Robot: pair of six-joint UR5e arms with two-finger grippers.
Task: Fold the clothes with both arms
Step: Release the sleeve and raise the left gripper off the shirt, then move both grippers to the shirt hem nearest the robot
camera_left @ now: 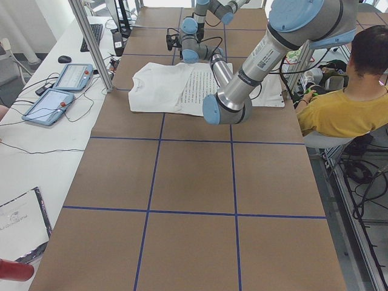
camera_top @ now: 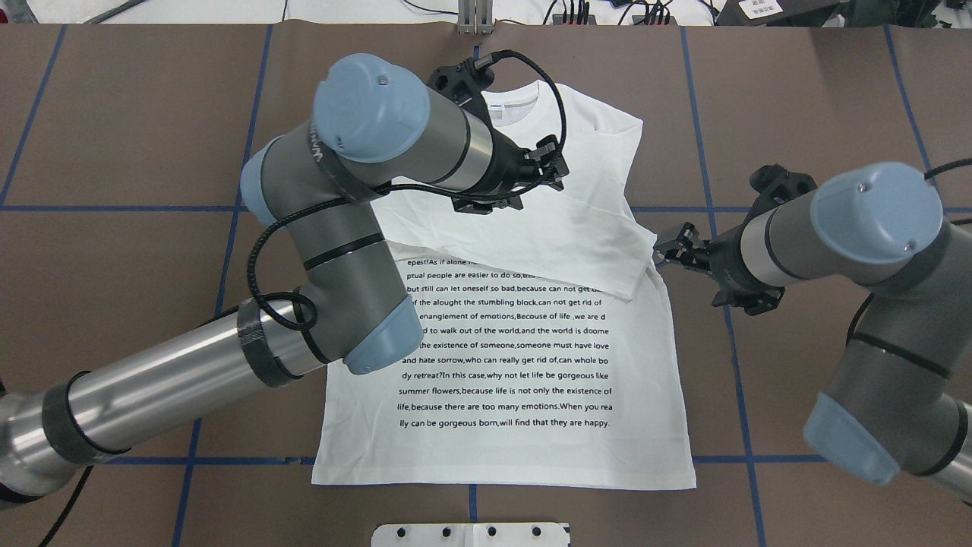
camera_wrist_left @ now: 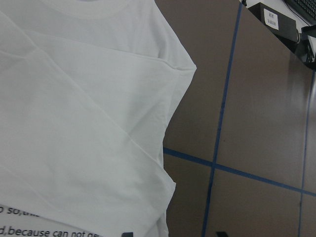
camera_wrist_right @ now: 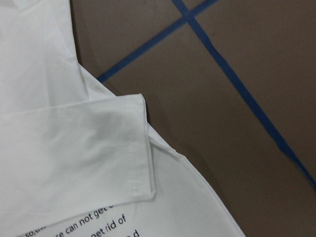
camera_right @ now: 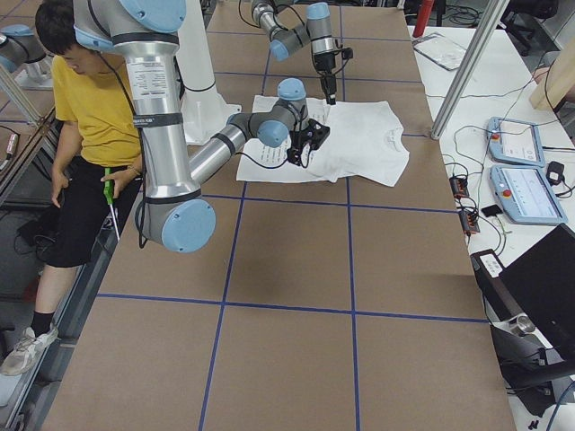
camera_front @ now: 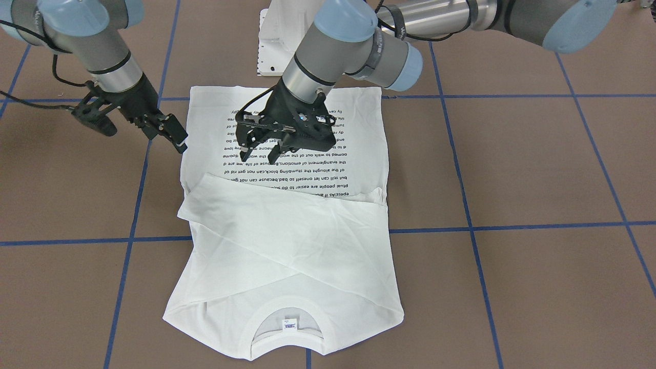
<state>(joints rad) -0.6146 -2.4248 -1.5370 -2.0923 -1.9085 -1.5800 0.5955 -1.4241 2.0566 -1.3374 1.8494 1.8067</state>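
Note:
The white long-sleeved T-shirt (camera_front: 287, 246) lies flat on the brown table with its text side up. Both sleeves are folded across the chest, and the collar (camera_front: 289, 320) with its small label is on the side far from my base. The shirt also shows in the overhead view (camera_top: 516, 365). My left gripper (camera_front: 261, 152) hangs open and empty above the printed lines, also seen from overhead (camera_top: 550, 169). My right gripper (camera_front: 177, 138) is open and empty just off the shirt's edge, beside the folded sleeve cuff (camera_wrist_right: 140, 148), and shows overhead too (camera_top: 668, 249).
The white pedestal base (camera_front: 271, 46) stands at the shirt's hem end. Blue tape lines (camera_front: 476, 228) cross the brown table. A person in a yellow shirt (camera_right: 90, 99) sits by the base. Two tablets (camera_right: 526, 171) lie on the side bench beyond the collar end.

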